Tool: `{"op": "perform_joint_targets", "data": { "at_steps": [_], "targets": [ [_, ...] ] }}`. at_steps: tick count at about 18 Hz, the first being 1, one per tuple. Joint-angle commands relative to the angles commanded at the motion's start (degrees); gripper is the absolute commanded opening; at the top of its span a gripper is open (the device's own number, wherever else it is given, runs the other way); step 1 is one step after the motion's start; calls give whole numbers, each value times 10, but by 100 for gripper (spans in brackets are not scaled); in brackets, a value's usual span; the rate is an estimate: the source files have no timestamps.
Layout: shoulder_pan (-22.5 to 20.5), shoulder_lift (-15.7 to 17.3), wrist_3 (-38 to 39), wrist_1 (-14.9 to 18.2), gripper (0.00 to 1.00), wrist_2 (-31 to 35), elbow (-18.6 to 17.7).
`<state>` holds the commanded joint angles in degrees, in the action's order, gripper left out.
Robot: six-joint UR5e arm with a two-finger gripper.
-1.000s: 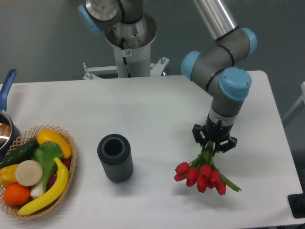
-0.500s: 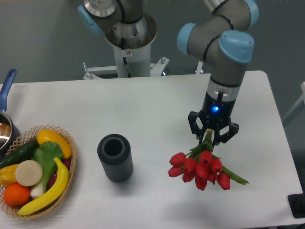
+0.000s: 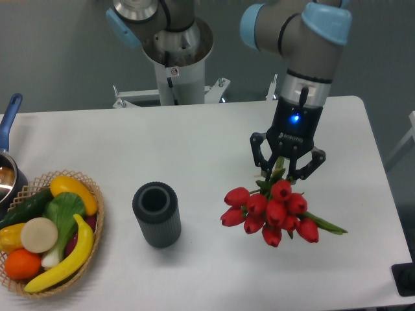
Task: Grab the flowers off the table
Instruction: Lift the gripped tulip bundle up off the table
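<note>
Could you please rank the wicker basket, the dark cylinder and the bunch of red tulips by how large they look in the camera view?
1. wicker basket, widest, though cut off by the frame's left edge.
2. bunch of red tulips, held in the gripper; being lifted toward the camera may enlarge it.
3. dark cylinder, smallest.

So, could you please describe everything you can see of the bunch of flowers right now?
The flowers are a small bunch of red tulips with thin green stems and one long green leaf sticking out to the right. The blooms cluster together, facing the camera, below the gripper, whose fingers close around the stems. The bunch appears to be lifted off the white table, hanging right of the dark cylinder.
</note>
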<state>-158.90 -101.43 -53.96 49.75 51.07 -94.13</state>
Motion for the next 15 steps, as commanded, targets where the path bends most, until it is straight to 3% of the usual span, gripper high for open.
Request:
{"op": "perform_joint_targets", "data": {
  "at_steps": [15],
  "targets": [
    [-18,12,0,0,39,-20,-3]
  ]
}}
